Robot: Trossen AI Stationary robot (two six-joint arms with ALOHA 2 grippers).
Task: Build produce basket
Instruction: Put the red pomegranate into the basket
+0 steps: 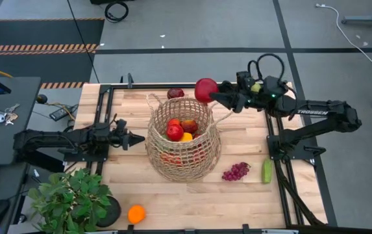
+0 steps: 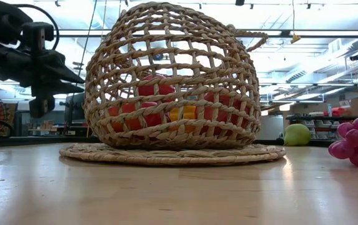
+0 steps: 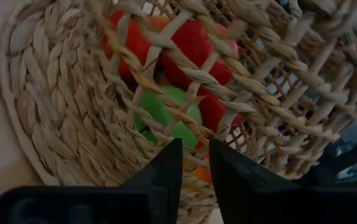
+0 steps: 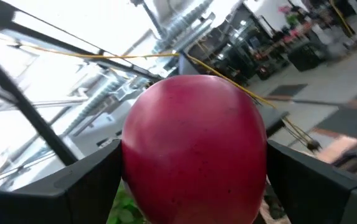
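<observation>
While the large tan open-weave wicker basket stands near the middle of the pale wooden table on a flat round woven mat, it already holds several pieces of produce: red fruits, a yellow piece and, seen through the weave from the left wrist view, a green one. Just above the basket's far rim, the right gripper holds a round, glossy red apple between its widely spread fingers, the fruit filling the right wrist view. The left gripper sits close beside the basket's left wall, its jaws partly open and empty and its dark fingers pointing at the weave.

A dark red fruit lies on the table beyond the basket's far side. To the basket's right lie a bunch of purple grapes and, farther out by the table edge, a green cucumber. An orange rests near the front edge, next to a potted green plant at the front left corner.
</observation>
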